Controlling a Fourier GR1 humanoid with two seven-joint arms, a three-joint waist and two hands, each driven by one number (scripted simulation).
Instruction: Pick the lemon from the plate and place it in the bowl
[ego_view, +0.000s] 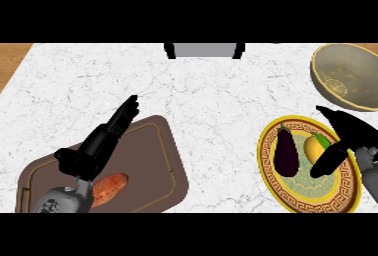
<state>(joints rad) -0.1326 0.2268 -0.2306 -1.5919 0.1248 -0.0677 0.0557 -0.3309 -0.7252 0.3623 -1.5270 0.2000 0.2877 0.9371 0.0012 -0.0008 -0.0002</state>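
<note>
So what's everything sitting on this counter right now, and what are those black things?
Counter: one, white marble, fills the view.
Bowl: one, dull olive-gold, far right corner.
Plate: one, yellow rim with a dark pattern, near right.
Eggplant: one, dark purple, on the plate's left side.
Lemon: one, yellow with a green tip, on the plate beside the eggplant.
Cutting board: one, brown, near left.
Sweet potato: one, orange, on the cutting board.
Grey box: one, at the far edge; cannot tell what it is.
Left hand: one, black, open, above the cutting board.
Right hand: one, black, open, over the plate by the lemon.
</note>
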